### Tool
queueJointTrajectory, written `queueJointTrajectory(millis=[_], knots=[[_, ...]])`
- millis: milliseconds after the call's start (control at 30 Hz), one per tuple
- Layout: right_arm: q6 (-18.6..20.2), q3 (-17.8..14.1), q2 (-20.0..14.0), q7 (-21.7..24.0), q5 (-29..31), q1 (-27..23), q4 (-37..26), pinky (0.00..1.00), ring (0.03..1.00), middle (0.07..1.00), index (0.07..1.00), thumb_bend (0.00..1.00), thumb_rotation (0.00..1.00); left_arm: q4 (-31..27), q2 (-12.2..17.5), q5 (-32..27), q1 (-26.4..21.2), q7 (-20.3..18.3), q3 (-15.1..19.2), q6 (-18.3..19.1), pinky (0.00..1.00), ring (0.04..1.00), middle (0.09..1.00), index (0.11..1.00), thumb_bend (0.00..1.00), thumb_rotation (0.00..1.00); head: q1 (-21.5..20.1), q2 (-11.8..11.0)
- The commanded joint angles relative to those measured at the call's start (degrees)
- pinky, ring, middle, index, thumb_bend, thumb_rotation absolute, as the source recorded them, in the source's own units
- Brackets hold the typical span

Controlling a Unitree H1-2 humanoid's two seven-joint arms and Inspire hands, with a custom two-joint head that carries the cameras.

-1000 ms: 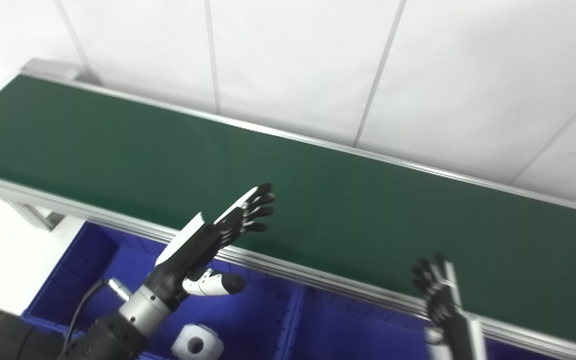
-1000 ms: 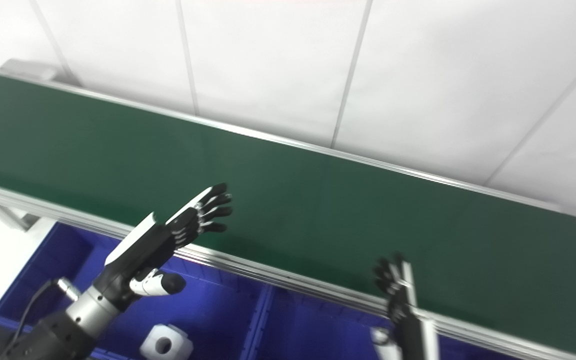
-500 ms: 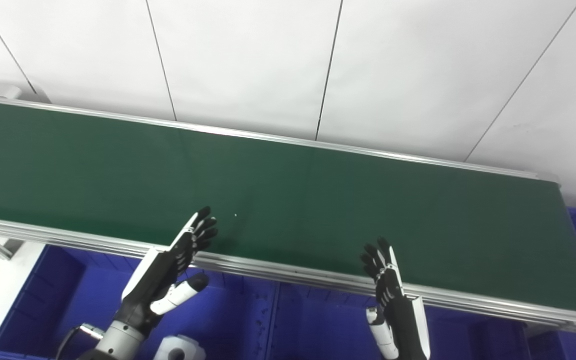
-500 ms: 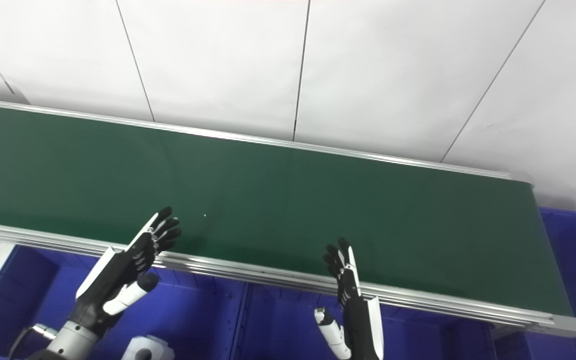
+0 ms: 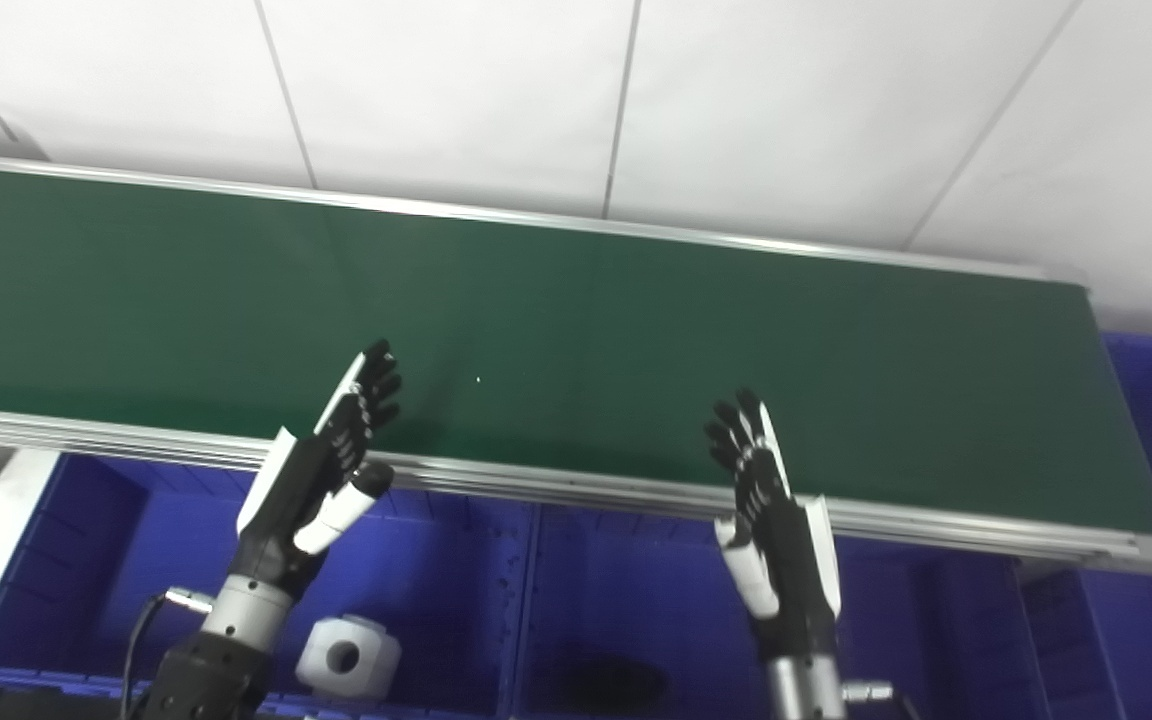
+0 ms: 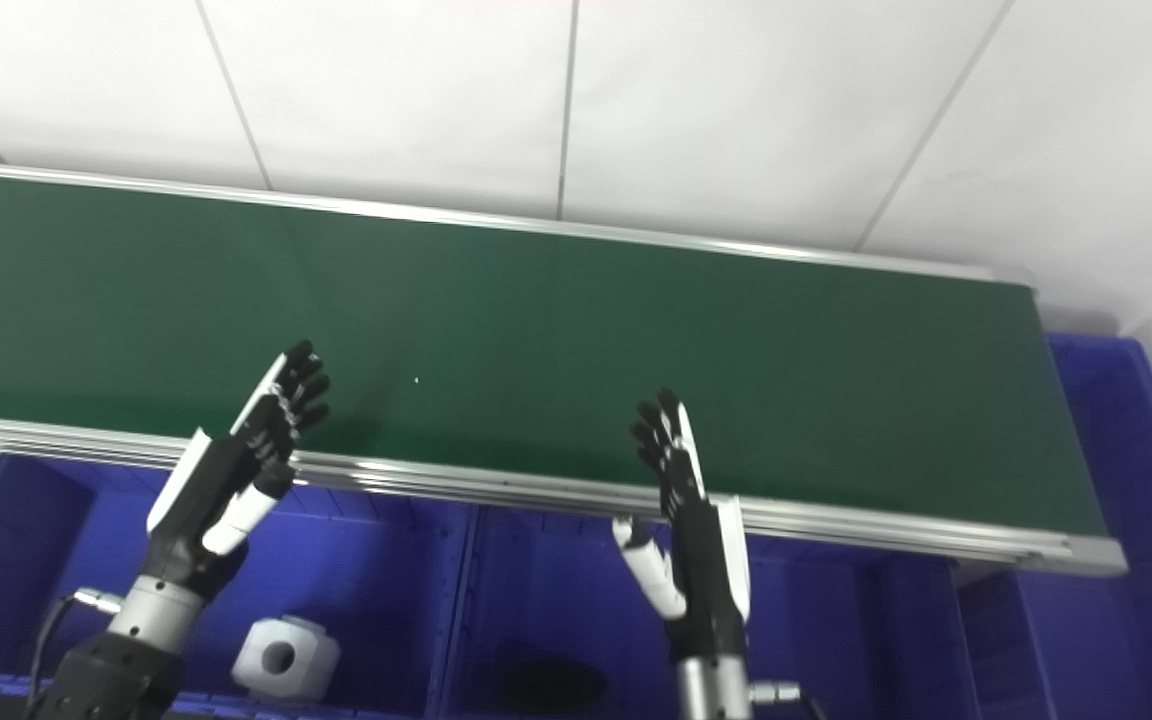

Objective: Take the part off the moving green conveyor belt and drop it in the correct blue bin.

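Green conveyor belt [image 5: 636, 330] spanning the view, bare of any part. Below its near rail, blue bins [image 5: 626, 600] in a row. Left hand [image 5: 321, 470] raised over the rail, fingers straight and spread, thumb out, holding nothing. Right hand [image 5: 771, 500] upright likewise (palm edge-on), fingertips over the belt's near edge, released. White part [image 5: 348, 655] with a round hole lying in the left bin, beside the left forearm.
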Motion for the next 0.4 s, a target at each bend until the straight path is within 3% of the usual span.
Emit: queueJointTrajectory(millis=[0,167,367], knots=[[0.0,0.3,0.2,-0.2,0.6,-0.3,-1.7,0.91,0.911,0.943,0.993,0.79,0.93,-1.3,0.2,-0.5,-0.7,0.8,0.1,-1.9,0.97,0.996,1.0,1.0,0.83,0.82,-0.3,0.0],[-0.4,0.6,0.6,-0.8,-0.3,-0.5,-0.8,0.9,0.911,0.94,0.996,0.8,0.94,-1.0,0.8,-1.7,-0.8,0.3,0.5,-1.9,0.99,1.0,1.0,1.0,0.82,0.8,-3.3,-1.3],[-0.7,1.0,1.1,-1.4,-0.2,-0.4,-0.1,0.9,0.91,0.939,0.999,0.78,0.93,-0.8,1.2,-2.1,-0.7,0.2,0.6,-2.0,0.97,0.999,1.0,1.0,0.78,0.8,-2.8,-1.8]])
